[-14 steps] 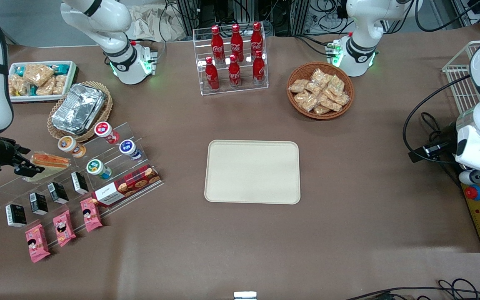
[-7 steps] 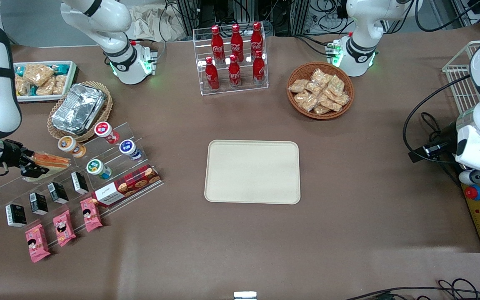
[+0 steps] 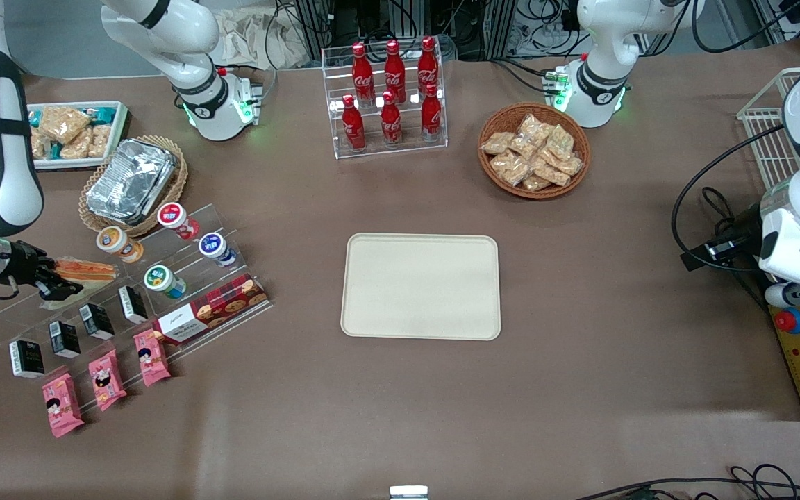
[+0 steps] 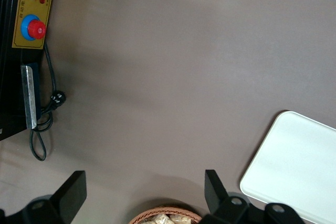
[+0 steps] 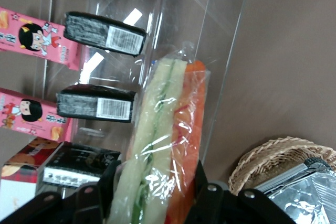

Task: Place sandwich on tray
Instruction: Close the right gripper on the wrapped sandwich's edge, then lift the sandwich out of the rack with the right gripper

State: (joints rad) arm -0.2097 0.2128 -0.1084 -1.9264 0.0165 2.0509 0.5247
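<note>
The tool (image 5: 152, 195) is closing on the sandwich (image 5: 163, 145) at the clear display stand (image 3: 129, 278), so slippery wrap could let it slide out well short of the tray (image 3: 421, 286).

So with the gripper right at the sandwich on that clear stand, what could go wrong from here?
1. The gripper straddles the sandwich at one end only; the soft, plastic-wrapped wedge could slip or get squashed on lifting.
2. Black packets and small jars sit close by on the clear stand; lifting could knock them.
3. The tray lies well toward the table's middle, so the carry is long and a weak grip might drop it.
</note>
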